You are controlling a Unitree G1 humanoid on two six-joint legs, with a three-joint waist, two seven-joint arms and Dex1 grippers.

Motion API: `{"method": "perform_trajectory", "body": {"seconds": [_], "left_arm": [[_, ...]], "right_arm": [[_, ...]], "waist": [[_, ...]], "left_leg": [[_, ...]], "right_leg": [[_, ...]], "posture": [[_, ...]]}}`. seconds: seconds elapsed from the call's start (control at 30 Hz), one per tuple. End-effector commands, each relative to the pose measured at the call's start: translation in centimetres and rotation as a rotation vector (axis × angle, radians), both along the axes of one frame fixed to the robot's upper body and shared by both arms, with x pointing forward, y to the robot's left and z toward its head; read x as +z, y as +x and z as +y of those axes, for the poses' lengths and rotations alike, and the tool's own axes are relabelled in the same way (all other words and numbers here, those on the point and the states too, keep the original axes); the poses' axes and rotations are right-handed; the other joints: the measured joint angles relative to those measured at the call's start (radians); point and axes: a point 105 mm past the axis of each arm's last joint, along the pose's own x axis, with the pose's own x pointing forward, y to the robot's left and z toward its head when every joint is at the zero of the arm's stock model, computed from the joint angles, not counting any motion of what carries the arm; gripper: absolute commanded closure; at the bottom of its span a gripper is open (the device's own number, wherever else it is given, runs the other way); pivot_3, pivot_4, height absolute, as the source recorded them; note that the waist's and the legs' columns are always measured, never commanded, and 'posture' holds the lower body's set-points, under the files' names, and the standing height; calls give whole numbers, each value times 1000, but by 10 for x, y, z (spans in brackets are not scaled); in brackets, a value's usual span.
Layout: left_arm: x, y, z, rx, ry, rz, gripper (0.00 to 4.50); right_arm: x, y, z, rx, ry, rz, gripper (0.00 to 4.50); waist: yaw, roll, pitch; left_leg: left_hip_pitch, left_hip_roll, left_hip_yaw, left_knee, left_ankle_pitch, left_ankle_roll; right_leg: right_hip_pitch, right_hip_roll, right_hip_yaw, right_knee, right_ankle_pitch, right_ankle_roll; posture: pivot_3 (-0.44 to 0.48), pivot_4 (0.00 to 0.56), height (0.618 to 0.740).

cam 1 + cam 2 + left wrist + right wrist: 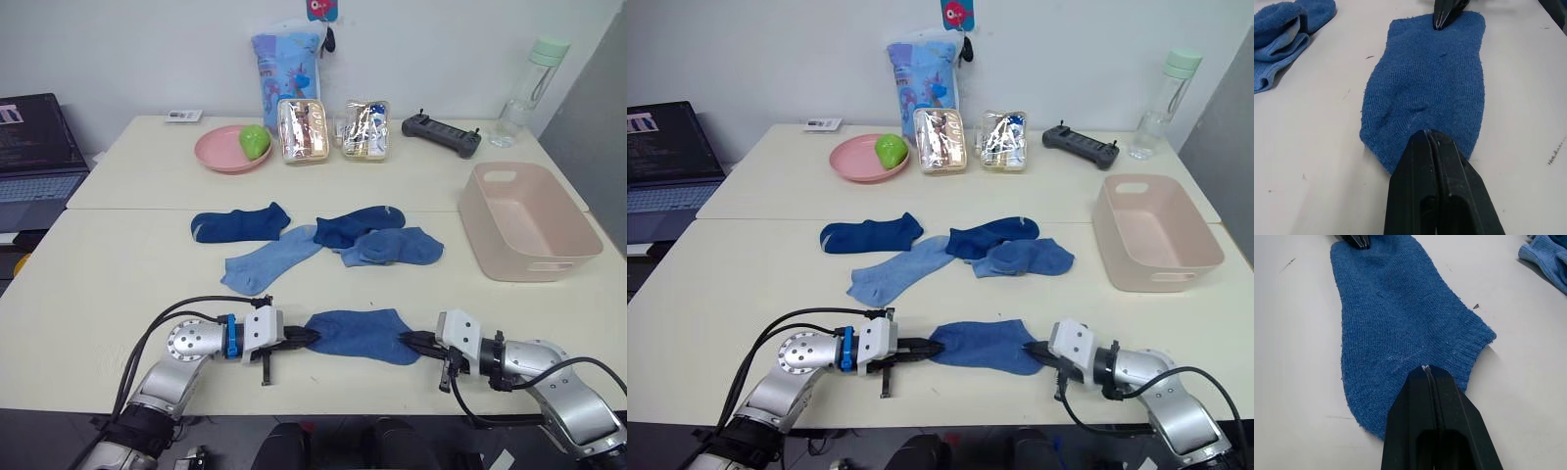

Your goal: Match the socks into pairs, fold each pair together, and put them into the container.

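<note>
Left gripper [312, 336] pinches one end of a blue sock [361, 335], fingers pressed together on the fabric; right gripper [405, 341] pinches the opposite end the same way. Sock lies flat on the near edge of the table [108, 284], stretched between both grippers.

Four more socks sit mid-table: navy sock [239, 223] at left, light sock [270, 259] just below it, dark sock [358, 224] touching a mid-blue sock [393, 247] that partly overlaps it.

Pink tub [489, 211] stands at the right of the table, well apart from the socks, nothing inside it.

At the back, a round pink plate [217, 149] holds a green fruit [254, 141]. Beside it two clear boxes [304, 130], lids on, hold wrapped snacks. Behind them a blue pouch [285, 59] stands upright. Black controller [441, 134] and a clear bottle [527, 80] sit at back right. Laptop [34, 157] at far left.
</note>
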Motion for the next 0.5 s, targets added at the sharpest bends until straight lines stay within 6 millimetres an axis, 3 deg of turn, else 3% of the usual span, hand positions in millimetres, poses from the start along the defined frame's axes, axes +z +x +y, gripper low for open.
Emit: {"method": "perform_trajectory", "body": {"seconds": [0.03, 0.13, 0.2, 0.37, 0.5], "left_arm": [[16, 1, 3, 16, -57, -18, 4480], [34, 6, 5, 69, -127, 4, 4480], [56, 15, 19, 165, -196, 24, 4500], [74, 35, 61, 406, -206, -14, 3367], [58, 40, 87, 562, -198, -23, 2148]], "right_arm": [[28, 0, 0, 6, 65, -36, 4500], [46, 2, -5, -21, 101, -48, 4500], [60, 13, -21, -102, 93, -108, 4126], [74, 32, -60, -296, 59, -201, 2645], [63, 34, -65, -331, 44, -192, 1274]], "waist": [[0, 0, 0], [-1, 0, 0], [0, 0, 1], [-1, 0, 0], [-1, 0, 0]], "left_leg": [[0, 0, 0, 0, 0, 0], [-2, 0, 0, 0, 0, 0], [-2, 0, -1, 0, 0, 0], [-1, 0, -1, -1, 0, 0], [-2, 0, 0, -1, 0, 0]], "right_leg": [[0, 0, 0, 0, 0, 0], [-2, 0, 0, 0, 0, 0], [-2, 0, 0, 0, 0, 0], [-2, 0, -1, 0, 0, 0], [-2, 0, 0, -1, 0, 0]], "posture": [[0, 150, 740], [0, 150, 740], [0, 150, 740], [0, 150, 740], [0, 150, 740]]}}
